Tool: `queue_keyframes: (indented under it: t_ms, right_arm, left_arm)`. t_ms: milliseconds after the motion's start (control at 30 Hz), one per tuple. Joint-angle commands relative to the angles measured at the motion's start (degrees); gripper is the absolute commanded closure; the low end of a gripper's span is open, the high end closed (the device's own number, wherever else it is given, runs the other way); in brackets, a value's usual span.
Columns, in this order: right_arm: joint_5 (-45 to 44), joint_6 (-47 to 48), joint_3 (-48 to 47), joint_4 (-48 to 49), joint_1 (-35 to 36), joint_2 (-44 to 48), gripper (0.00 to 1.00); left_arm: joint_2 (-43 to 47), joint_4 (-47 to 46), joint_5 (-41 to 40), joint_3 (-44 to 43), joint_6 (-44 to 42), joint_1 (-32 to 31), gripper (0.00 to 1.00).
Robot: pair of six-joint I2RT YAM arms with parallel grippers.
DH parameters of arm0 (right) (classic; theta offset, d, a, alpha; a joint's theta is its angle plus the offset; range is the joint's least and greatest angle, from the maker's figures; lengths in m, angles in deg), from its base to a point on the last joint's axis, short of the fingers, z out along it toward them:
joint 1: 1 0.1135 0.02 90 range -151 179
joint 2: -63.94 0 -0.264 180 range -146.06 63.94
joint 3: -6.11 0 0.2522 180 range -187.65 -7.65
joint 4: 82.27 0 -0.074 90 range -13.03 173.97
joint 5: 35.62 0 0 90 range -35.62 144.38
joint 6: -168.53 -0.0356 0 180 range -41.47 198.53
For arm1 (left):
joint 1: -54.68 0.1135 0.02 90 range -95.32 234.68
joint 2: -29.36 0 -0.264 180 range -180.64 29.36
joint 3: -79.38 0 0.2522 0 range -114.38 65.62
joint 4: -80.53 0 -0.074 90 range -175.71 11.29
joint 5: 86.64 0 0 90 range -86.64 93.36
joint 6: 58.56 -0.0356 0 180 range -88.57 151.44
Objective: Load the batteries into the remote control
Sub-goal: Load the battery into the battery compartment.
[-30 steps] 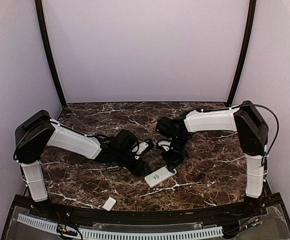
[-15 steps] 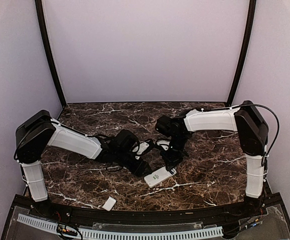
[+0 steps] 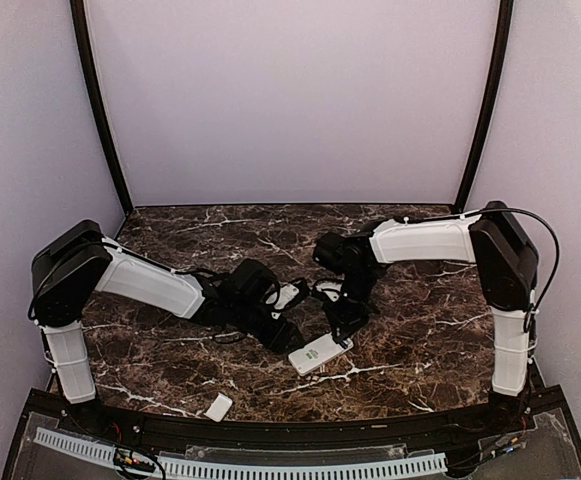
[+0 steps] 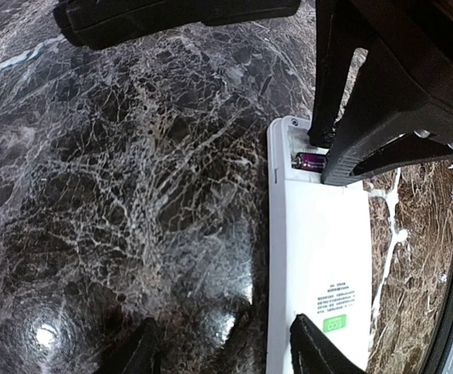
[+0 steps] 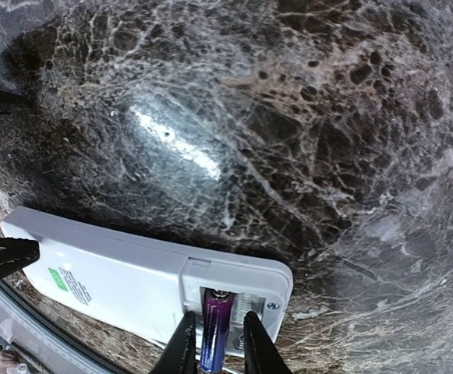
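Step in hand: seating a slim purple-blue cylindrical battery (image 5: 213, 335) into the open bay at one end of the white rectangular plastic remote control (image 3: 320, 352), which lies back-up on the dark veined marble bench (image 3: 420, 330), near the middle and toward the near edge

Right fingers (image 5: 214, 343): narrowly parted, one either side of the battery and close against it; a firm grip or a loosening one, I cannot tell

Left fingers (image 4: 222, 351): spread apart, straddling the green-labelled end of the remote; one tip sits on the white casing, so they look to be steadying it rather than clamping

Battery position: its far end is inside the bay, its near end between the right fingers; probably partly seated

How to do it well: press the free end straight down into the bay, keep it parallel to the bay walls; keep the left fingers bracing the remote; release only once the battery lies flat

Risk: an early release may let it pop out

Other item: a small flat white cover plate (image 3: 218, 406) lies well apart at the near edge
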Motion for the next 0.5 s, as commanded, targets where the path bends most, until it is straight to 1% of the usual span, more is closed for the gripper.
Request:
queue_keyframes:
  t_ms: [0,300,367,467]
  right_arm:
    - [1.8,-0.6,0.5,0.8,-0.6,2.4,0.79]
    - [2.9,-0.8,-0.1,0.4,-1.0,4.4,0.75]
    - [2.6,-1.3,-0.1,0.0,-1.1,4.9,0.75]
    - [1.3,-3.4,0.6,0.0,-1.6,6.6,0.78]
  left_arm:
    - [-1.9,2.8,-0.3,0.0,-0.5,0.0,0.44]
    - [-2.5,2.1,0.1,-0.2,-0.3,0.0,0.44]
    - [-2.4,1.9,0.2,-0.2,0.0,0.0,0.44]
    - [-2.5,0.8,0.8,-0.2,1.0,0.1,0.44]
